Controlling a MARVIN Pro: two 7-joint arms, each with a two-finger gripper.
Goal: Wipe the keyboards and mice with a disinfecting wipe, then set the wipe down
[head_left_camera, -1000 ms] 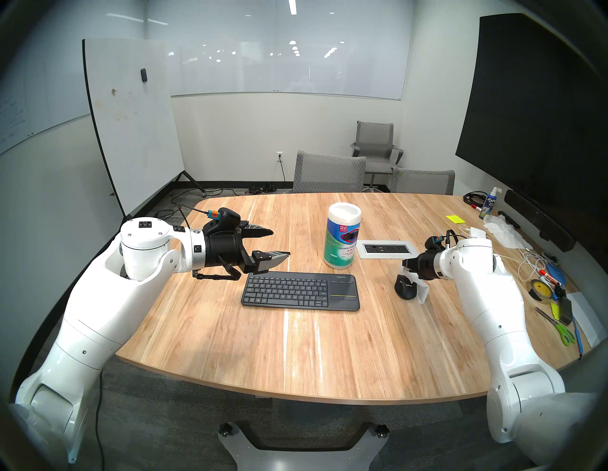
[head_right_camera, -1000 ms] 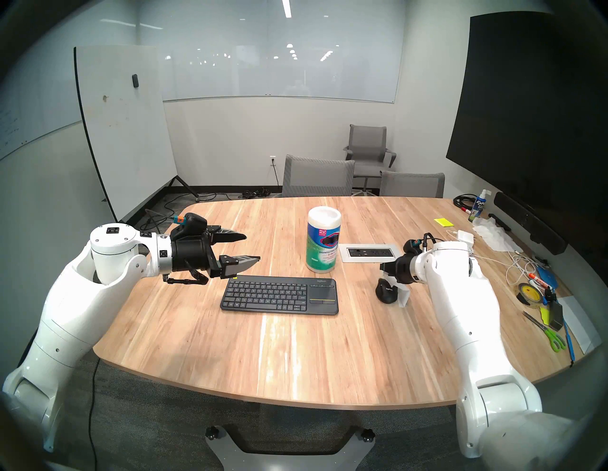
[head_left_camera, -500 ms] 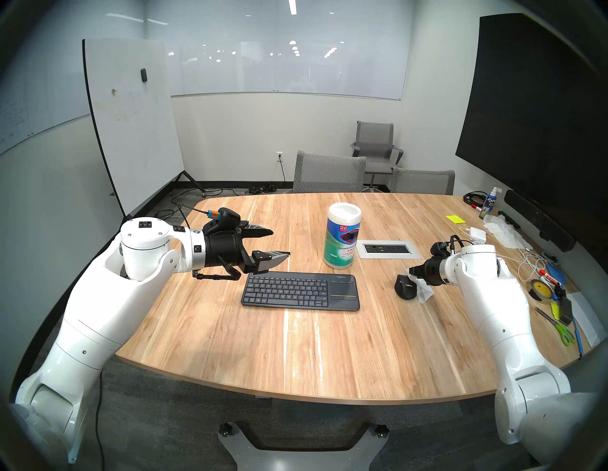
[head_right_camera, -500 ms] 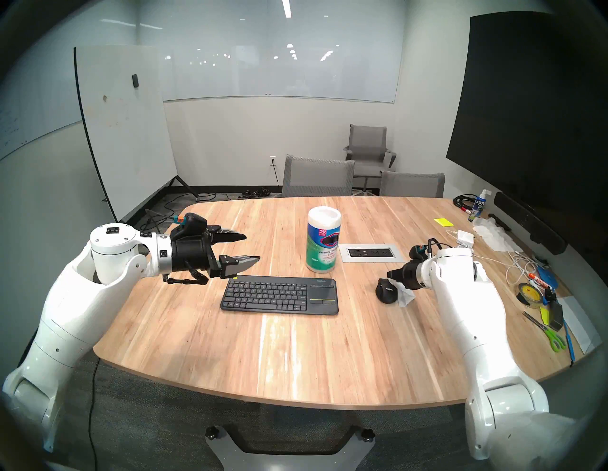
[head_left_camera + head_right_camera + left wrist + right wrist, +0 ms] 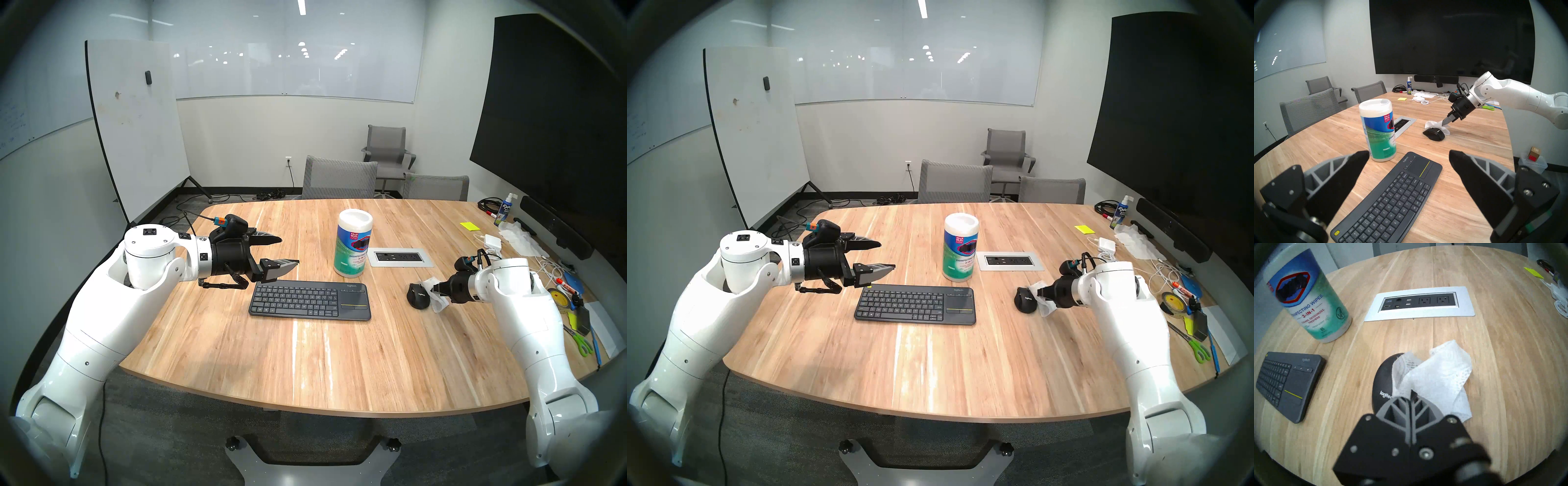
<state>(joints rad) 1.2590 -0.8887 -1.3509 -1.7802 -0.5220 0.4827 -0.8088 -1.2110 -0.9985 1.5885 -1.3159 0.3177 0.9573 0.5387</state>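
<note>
The right gripper (image 5: 1411, 395) is clamped tight on one bunched corner of the disinfecting wipe (image 5: 1439, 377), and the relation that matters is how this sheet lies against the Logitech mouse (image 5: 418, 296): the wipe drapes from the closed fingertips over the mouse's right flank and spills onto the wooden table (image 5: 339, 356) on the side away from the Logitech keyboard (image 5: 310, 301). The mouse's long axis runs roughly toward and away from the robot, so any stroke along its back would, I judge, run along that line. The mouse sits just beside and slightly left of the right fingertips, while the left gripper (image 5: 281, 251) hangs with jaws spread wide and empty over the keyboard's far left corner, well apart from the mouse; the right arm is plainly the nearer one. The keyboard lies with its long axis across the table, touchpad end toward the mouse, and the wipes canister (image 5: 353, 242) stands behind it. The right wrist view shows the dotted sheet covering only the mouse's right half, logo side bare; the left wrist view alone shows the wipe's far edge lifted behind the mouse
</note>
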